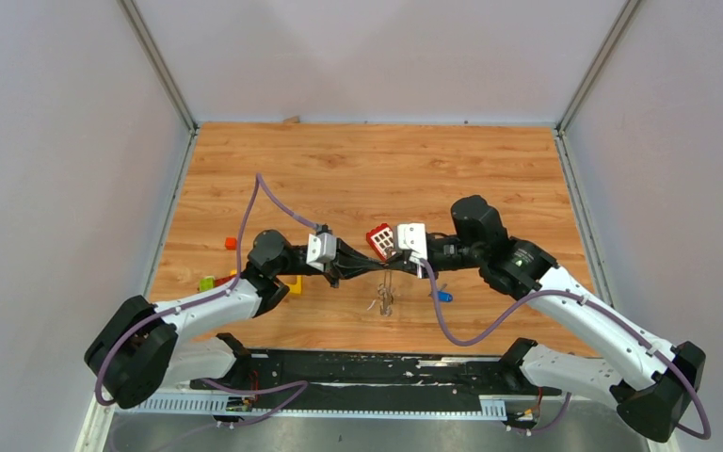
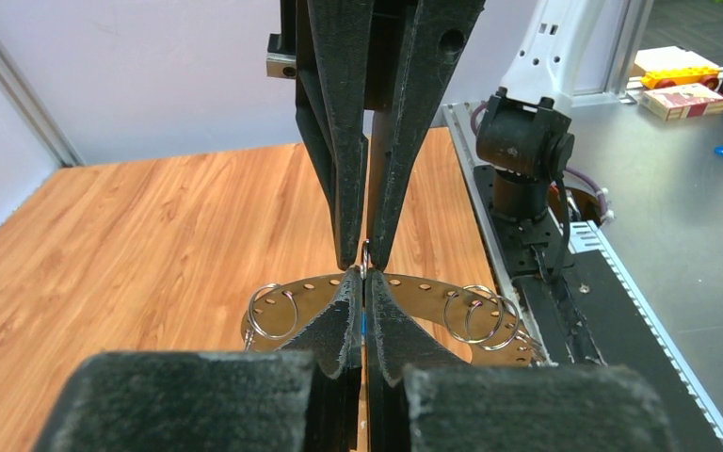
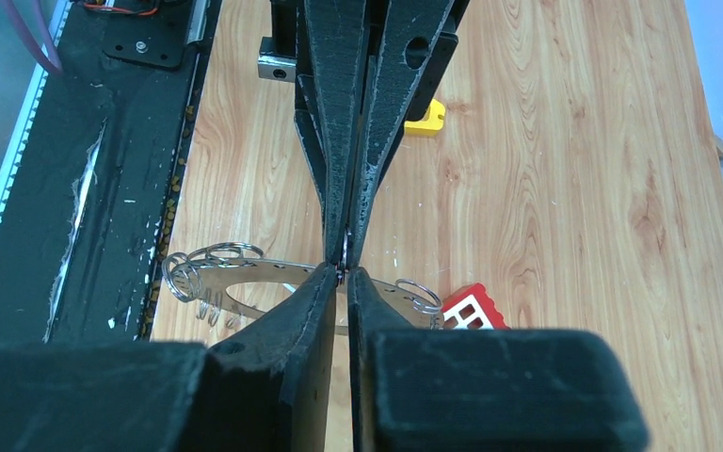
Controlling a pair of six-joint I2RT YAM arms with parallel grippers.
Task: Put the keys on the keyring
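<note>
The keyring [image 1: 385, 299], a flat grey metal ring with punched holes and small split rings, hangs off the table under the point where both grippers meet tip to tip. My left gripper [image 2: 364, 280] is shut on its plate [image 2: 430, 290]. My right gripper [image 3: 344, 274] pinches a small wire loop at the plate's edge [image 3: 245, 278], its jaws nearly together. In the top view the left gripper [image 1: 379, 270] and right gripper [image 1: 393, 269] face each other. One blue-headed key [image 1: 443, 296] lies on the wood just right of the ring.
A red block with white squares [image 1: 381, 241] sits just behind the grippers, also low in the right wrist view [image 3: 471, 308]. A yellow frame [image 1: 293, 284] lies by the left arm, with small red, orange and green bits [image 1: 218, 280] further left. The black base rail [image 1: 367, 369] runs along the near edge.
</note>
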